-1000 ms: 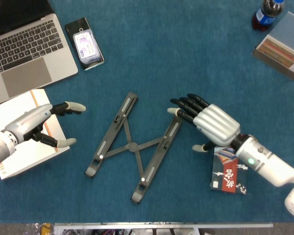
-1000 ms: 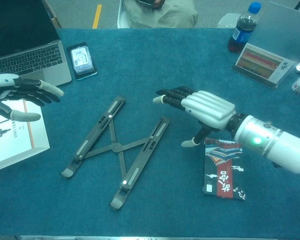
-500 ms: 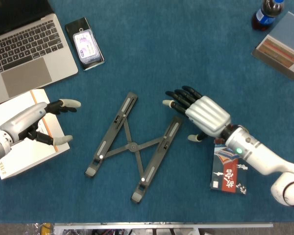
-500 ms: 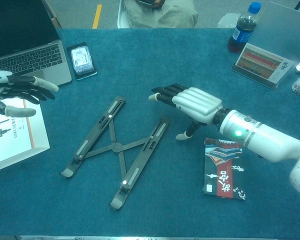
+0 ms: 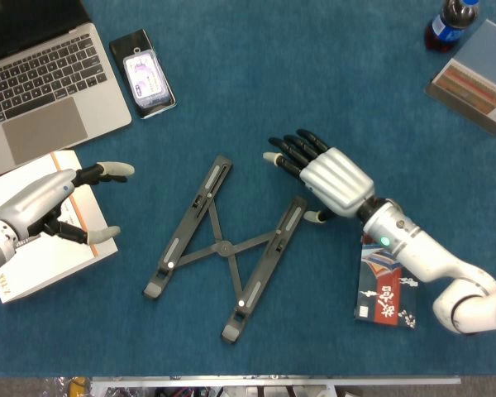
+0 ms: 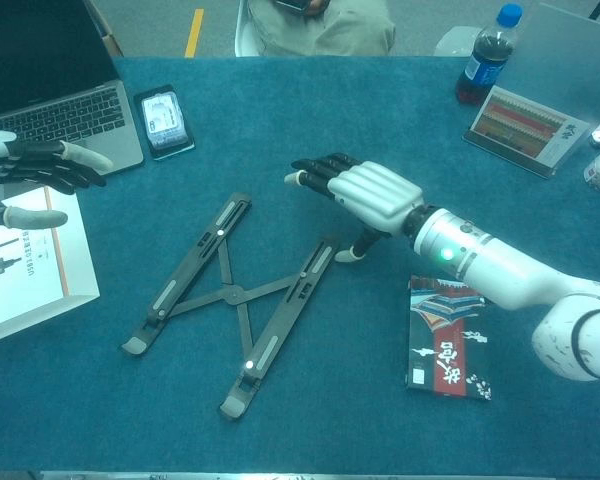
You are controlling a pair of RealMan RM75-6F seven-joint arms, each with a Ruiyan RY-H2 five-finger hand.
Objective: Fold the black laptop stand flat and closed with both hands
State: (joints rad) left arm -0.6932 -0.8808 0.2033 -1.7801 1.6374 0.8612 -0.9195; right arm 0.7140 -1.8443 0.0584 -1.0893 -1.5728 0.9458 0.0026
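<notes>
The black laptop stand [image 5: 223, 245] [image 6: 235, 292] lies spread open on the blue table, its two long bars joined by crossed links. My right hand [image 5: 322, 175] [image 6: 360, 195] hovers open just above and right of the right bar's far end, with its thumb tip close beside that bar. My left hand [image 5: 54, 207] [image 6: 35, 180] is open over the white box at the left edge, well apart from the stand's left bar. Neither hand holds anything.
A laptop [image 5: 41, 78] fills the far left corner, a phone [image 5: 142, 73] beside it. The white box [image 5: 41, 240] lies under my left hand. A dark booklet [image 5: 387, 289] lies under my right forearm. A soda bottle [image 5: 450, 21] and box [image 5: 479, 78] stand far right.
My right hand has moved left and farther away, toward the top of the stand's right bar. My left hand has drawn back a little to the left over the box.
</notes>
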